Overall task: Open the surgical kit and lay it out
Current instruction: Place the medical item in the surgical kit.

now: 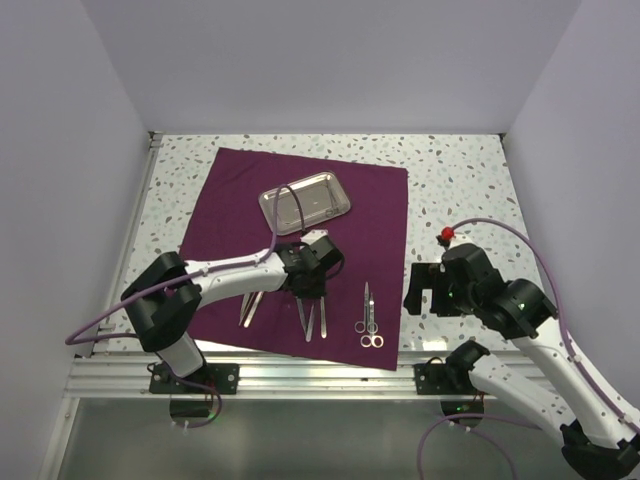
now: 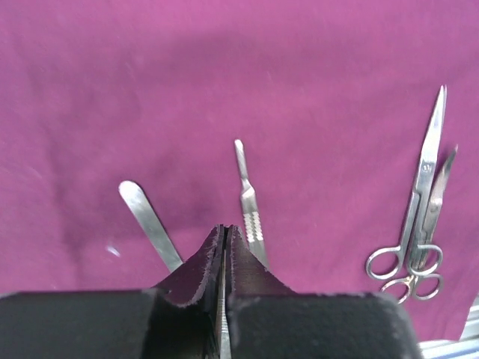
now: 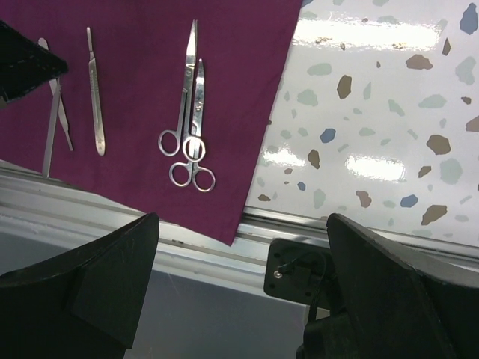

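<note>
The cloth wrap (image 1: pixel 380 200) lies spread on the surface, with the steel tray (image 1: pixel 305 200) toward the far edge and the scissors (image 1: pixel 370 320) and tweezers (image 1: pixel 250 308) along the near edge. The left hand (image 2: pixel 224 228) is pinched shut above the cloth (any grip unclear). The right hand (image 1: pixel 427 290) gapes wide and empty.

readable text: none | labels, brands: none | numbers, signs: none

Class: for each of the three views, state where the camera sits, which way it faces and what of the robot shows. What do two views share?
Top external: above and behind the bases, looking down on cloth and tray; left arm and right arm show.
Left wrist: on the left arm, facing the cloth past the shut left gripper.
Right wrist: on the right arm, facing cloth edge and table past the open right gripper.
Shared: both wrist views show the scissors.
</note>
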